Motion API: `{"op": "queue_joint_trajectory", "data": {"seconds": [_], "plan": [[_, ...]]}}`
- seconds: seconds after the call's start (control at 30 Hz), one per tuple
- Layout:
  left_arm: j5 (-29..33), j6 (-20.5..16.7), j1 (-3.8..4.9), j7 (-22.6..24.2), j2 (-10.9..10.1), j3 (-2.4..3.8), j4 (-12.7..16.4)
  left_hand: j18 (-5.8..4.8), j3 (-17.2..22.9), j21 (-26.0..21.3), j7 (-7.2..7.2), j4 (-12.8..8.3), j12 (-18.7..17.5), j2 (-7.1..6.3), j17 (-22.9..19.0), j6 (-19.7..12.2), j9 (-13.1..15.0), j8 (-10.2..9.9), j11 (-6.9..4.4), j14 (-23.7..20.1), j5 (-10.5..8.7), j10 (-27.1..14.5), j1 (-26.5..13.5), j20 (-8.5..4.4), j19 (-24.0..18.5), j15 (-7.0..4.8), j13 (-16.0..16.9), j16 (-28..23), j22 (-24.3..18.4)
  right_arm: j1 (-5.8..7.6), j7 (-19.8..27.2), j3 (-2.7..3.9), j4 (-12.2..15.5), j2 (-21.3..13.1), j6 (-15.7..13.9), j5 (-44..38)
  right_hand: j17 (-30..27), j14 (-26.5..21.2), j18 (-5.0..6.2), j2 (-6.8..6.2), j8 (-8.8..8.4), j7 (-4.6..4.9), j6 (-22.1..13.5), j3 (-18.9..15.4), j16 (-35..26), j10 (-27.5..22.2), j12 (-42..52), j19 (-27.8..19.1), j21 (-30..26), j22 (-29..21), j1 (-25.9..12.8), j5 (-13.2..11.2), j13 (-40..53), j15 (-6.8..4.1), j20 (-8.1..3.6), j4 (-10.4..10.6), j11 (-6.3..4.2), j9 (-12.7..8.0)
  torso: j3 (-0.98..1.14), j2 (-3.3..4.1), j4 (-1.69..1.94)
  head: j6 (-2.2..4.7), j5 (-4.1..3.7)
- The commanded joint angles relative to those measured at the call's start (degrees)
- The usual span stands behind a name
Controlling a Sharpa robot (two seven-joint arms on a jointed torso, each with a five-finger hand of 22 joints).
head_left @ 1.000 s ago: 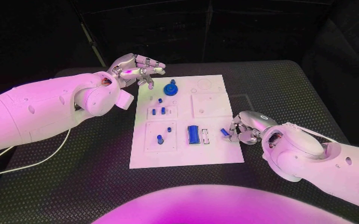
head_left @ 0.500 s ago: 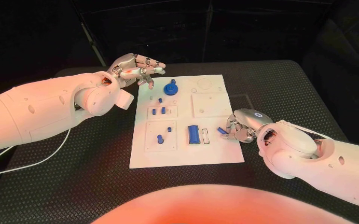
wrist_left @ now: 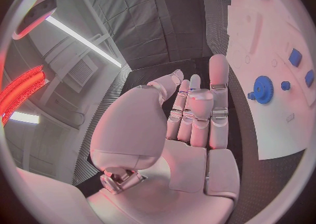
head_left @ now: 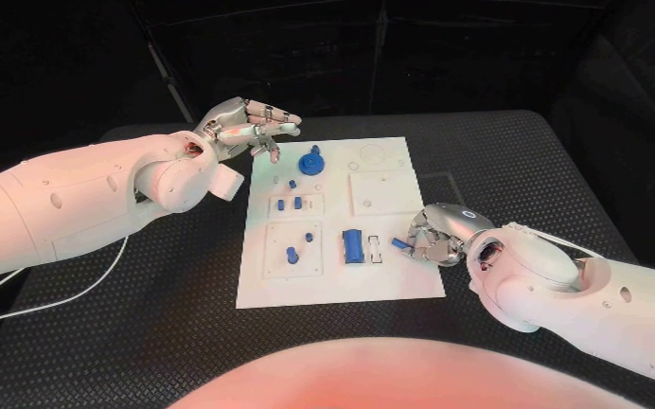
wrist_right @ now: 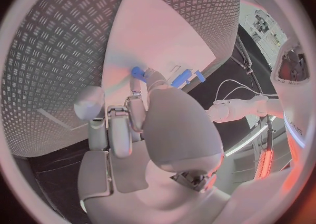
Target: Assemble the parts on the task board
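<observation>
Two hands are at work here, and only the right hand (head_left: pixel 439 236) carries anything; its fingers (wrist_right: pixel 140 84) pinch a small blue part (head_left: pixel 401 242) at the near right edge of the white task board (head_left: pixel 396 276), the part tilted and just beside the long blue block (head_left: pixel 352 243) that stands in its slot; in the right wrist view the same blue part (wrist_right: pixel 137 71) sits at the fingertips, close above the board; the left hand (head_left: pixel 251 125) hangs over the tabletop (head_left: pixel 519 153) at the board's far left corner, fingers half curled and apart, holding nothing; near it on the board lies the blue gear (head_left: pixel 312 164), and further in stand several short blue pegs (head_left: pixel 290 204) in their plates. The step in hand looks to be the seating of the pinched part, likely in an opening beside the long block; which hole it belongs to I cannot tell; the next move calls for turning the part true to its seat and lowering it straight, since a tilted entry would jam or slip. No brand, label or writing can be read anywhere.
</observation>
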Motion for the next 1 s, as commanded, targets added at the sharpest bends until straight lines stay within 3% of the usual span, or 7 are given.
{"op": "queue_joint_trajectory", "data": {"seconds": [0.03, 0.4, 0.67, 0.8, 1.0], "plan": [[0.3, -0.3, 0.07, 1.1, 0.0, 0.04, 0.1, 0.85, -0.1, -0.4, -0.16, 0.2, 0.1, 0.12, 0.0, -0.3, 0.1, 0.1, -0.19, -0.5, 0.27, -0.4, -0.3, 0.16, -0.4, -0.10, 0.1, -0.1, -0.1, -0.56, -1.6, -0.56, 0.8, -0.3, 0.3, 7.2, 11.8, 5.5, -0.62, 1.20, 0.29, 0.05, 0.6, 1.3, -0.2, 0.5, 0.3, 0.3, 0.2, 0.3, 0.8, 0.5, -4.1, -0.33, 0.01, 0.5, -0.43, 0.5, 0.01, -0.03, 0.07, 0.06, 0.31], [0.3, -0.2, 0.06, 1.2, 0.1, 0.04, 0.1, 0.85, -0.1, -0.4, -0.16, 0.3, 0.2, 0.20, 0.0, -0.3, 0.1, 0.2, -0.19, -0.5, 0.27, -0.4, -0.3, 0.16, -0.4, -0.11, 0.1, -0.1, -0.1, -0.53, -0.6, -0.52, 3.7, -0.5, -5.8, 12.5, 12.0, 5.5, -0.67, -0.10, 0.38, -0.09, 0.9, 3.4, -0.1, 1.0, 0.9, 0.4, 0.4, 0.5, -1.3, -0.4, -3.5, -0.38, -0.04, 2.0, -0.50, 0.8, -0.05, 0.08, -0.09, 0.15, 0.44], [0.3, -0.2, 0.07, 1.1, 0.0, 0.04, 0.2, 0.85, 0.0, -0.4, -0.16, 0.3, 0.2, 0.27, 0.0, -0.3, 0.1, 0.2, -0.19, -0.5, 0.26, -0.4, -0.3, 0.15, -0.4, -0.11, 0.1, -0.1, -0.1, -0.52, 0.2, -0.52, 3.5, 0.5, -6.8, 15.1, 12.0, 5.5, -0.68, -0.75, 0.44, -0.12, 1.2, 4.2, -0.1, 1.3, 1.2, 0.4, 0.4, 0.6, -2.5, -0.5, -3.1, -0.41, -0.07, 2.8, -0.52, 1.0, -0.12, 0.08, 0.06, 0.09, 0.42], [0.3, -0.1, 0.07, 1.1, 0.0, 0.04, 0.2, 0.85, 0.0, -0.4, -0.16, 0.3, 0.2, 0.30, 0.0, -0.3, 0.1, 0.2, -0.19, -0.5, 0.25, -0.4, -0.4, 0.15, -0.4, -0.11, 0.1, -0.1, -0.1, -0.52, 0.7, -0.52, 3.1, 1.4, -7.8, 15.8, 12.2, 5.6, -0.71, -1.72, 0.61, -0.16, 1.5, 4.2, 0.0, 1.5, 1.6, 0.5, 0.4, 0.7, -4.7, 4.0, -2.8, -0.42, -0.08, 3.1, -0.54, 1.3, -0.07, 0.13, -0.01, 0.12, 0.53], [0.3, 0.0, 0.07, 1.0, 0.0, 0.04, 0.2, 0.85, 0.0, -0.4, -0.16, 0.3, 0.2, 0.30, 0.0, -0.3, 0.1, 0.2, -0.19, -0.5, 0.25, -0.4, -0.4, 0.15, -0.4, -0.11, 0.1, -0.1, -0.1, -0.52, 0.6, -0.52, 2.5, 2.4, -8.9, 16.2, 12.4, 5.6, -0.75, -1.92, 0.74, -0.18, 1.7, 3.7, 0.1, 1.8, 1.9, 0.7, 0.5, 1.0, -6.3, 4.7, -2.5, -0.43, -0.09, 3.2, -0.55, 1.4, -0.06, 0.13, -0.05, 0.06, 0.59]]}}
